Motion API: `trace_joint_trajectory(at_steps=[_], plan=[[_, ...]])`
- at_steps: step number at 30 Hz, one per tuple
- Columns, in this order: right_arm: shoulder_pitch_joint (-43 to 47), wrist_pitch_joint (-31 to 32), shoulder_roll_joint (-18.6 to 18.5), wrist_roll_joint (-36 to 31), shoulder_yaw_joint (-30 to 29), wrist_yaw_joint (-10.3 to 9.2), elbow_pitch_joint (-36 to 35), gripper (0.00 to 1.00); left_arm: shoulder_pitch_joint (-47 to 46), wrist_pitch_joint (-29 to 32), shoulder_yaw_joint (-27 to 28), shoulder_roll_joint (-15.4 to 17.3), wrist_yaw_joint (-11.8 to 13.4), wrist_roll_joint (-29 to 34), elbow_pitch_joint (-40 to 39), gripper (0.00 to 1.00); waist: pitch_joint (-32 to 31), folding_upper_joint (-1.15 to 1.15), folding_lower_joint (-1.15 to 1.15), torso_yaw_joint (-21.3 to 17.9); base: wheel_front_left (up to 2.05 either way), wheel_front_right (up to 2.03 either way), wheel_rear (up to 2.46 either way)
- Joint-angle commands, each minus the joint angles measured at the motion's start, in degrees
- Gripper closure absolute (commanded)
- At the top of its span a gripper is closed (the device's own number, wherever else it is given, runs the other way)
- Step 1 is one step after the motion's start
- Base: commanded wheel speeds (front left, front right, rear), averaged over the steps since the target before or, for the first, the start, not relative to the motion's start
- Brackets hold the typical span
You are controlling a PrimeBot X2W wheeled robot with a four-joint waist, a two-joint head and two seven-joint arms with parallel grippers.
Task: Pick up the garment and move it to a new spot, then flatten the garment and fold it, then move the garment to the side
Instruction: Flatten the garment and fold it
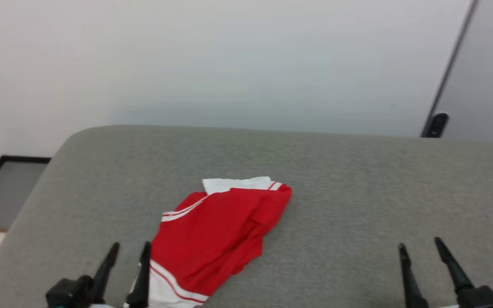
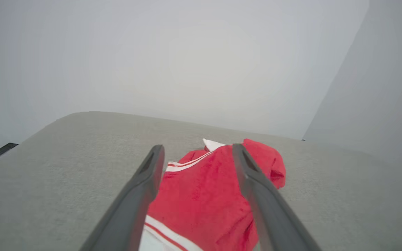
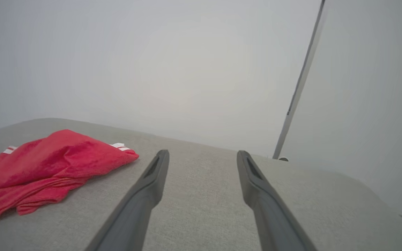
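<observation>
Bright-red garment [image 1: 221,231] with white, red-striped end panels on a speckled grey cushion [image 1: 357,205].

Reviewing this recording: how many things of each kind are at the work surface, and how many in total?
Red-and-white garment: 1
End effectors: 2, the left end effector and the right end effector, both open
Padded grey surface: 1
Total: 4

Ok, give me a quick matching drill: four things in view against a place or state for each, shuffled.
Things:
1. garment
2. left gripper
3. right gripper
4. grey padded surface

Places or states:
A. open, over bare surface, apart from the red fabric
B. lying rumpled, not flattened
C. open, right beside the red fabric's near end
D. carries the red fabric

Pairs: 1-B, 2-C, 3-A, 4-D
</observation>
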Motion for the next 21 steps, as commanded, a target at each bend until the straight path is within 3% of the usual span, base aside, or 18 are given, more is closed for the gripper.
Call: trace_joint_trajectory(at_steps=[1, 8, 11, 21], plan=[[-0.8, 0.0, 0.2, -0.4, 1.4, -0.04, 0.2, 0.00, -0.8, -0.4, 1.1, 0.5, 0.6, 0.5, 0.9, 0.00, -0.5, 0.00, 0.00, 5.4, 0.00, 0.00, 0.00], [-1.9, 0.0, 0.1, 1.1, 1.6, -0.04, 2.8, 0.00, -1.6, -0.3, 2.2, 0.6, 1.6, 0.3, 2.9, 0.00, -0.7, 0.00, 0.00, 15.6, 0.00, 0.00, 0.00], [-3.0, 0.1, -1.6, 2.2, 2.8, -0.04, 4.7, 0.00, -1.5, -0.2, 1.9, -0.1, 1.6, 0.0, 2.7, 0.00, -0.7, 0.00, 0.00, 17.8, 0.00, 0.00, 0.00], [-23.4, 17.7, -18.0, 18.1, 16.9, -0.04, 11.6, 0.00, -2.5, 0.6, -2.6, -3.4, 0.8, 0.6, 0.0, 0.00, 3.5, 0.00, 0.00, 23.5, 0.00, 0.00, 0.00]])
